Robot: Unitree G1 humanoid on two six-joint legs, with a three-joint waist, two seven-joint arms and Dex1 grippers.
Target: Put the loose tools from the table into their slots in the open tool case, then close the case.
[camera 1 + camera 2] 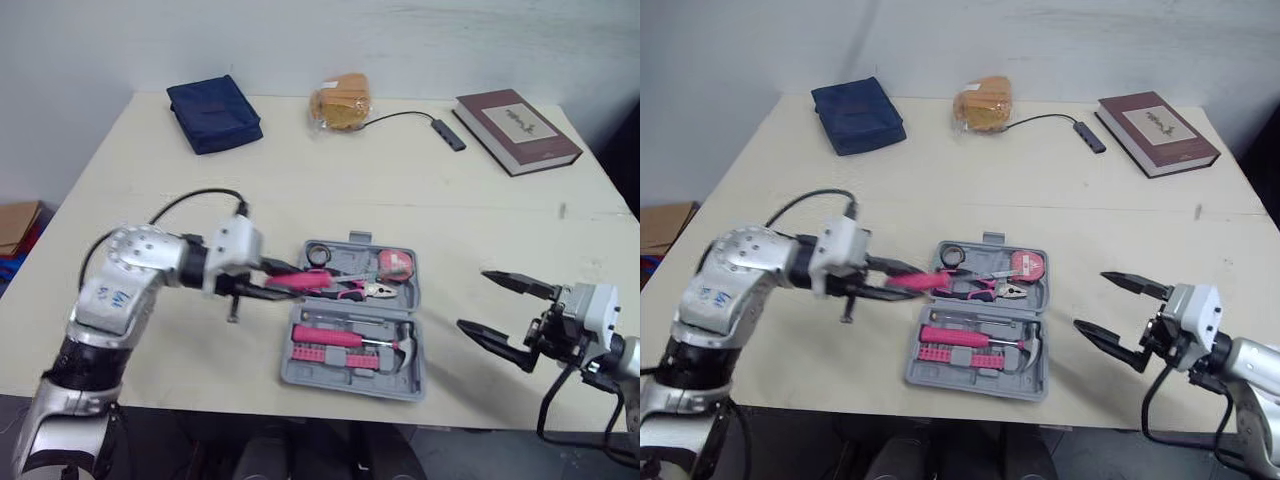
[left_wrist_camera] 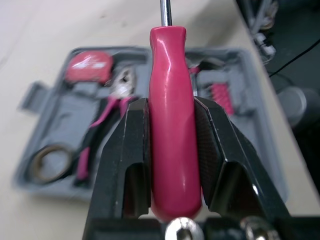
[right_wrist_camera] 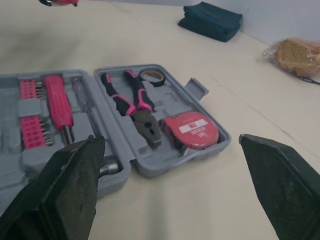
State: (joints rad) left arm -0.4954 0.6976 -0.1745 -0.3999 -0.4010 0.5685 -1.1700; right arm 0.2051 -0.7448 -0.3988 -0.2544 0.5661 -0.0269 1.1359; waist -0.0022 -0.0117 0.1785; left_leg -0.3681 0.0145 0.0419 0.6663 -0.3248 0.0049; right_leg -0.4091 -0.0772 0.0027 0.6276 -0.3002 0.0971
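The grey tool case (image 1: 352, 372) lies open near the table's front edge, holding pink pliers (image 3: 135, 102), a red tape measure (image 3: 190, 129), a tape roll (image 3: 151, 76), a pink-handled hammer (image 1: 345, 338) and pink bits. My left gripper (image 1: 262, 282) is shut on a pink-handled screwdriver (image 2: 172, 125), held just over the case's left edge with its shaft pointing across the case. My right gripper (image 1: 503, 312) stands open to the right of the case, nothing between its fingers (image 3: 70, 187).
At the table's back lie a dark blue pouch (image 1: 213, 113), a wrapped bun (image 1: 340, 101), a small black adapter with cable (image 1: 448, 133) and a maroon book (image 1: 516, 129). A cardboard box (image 1: 18, 225) sits on the floor at left.
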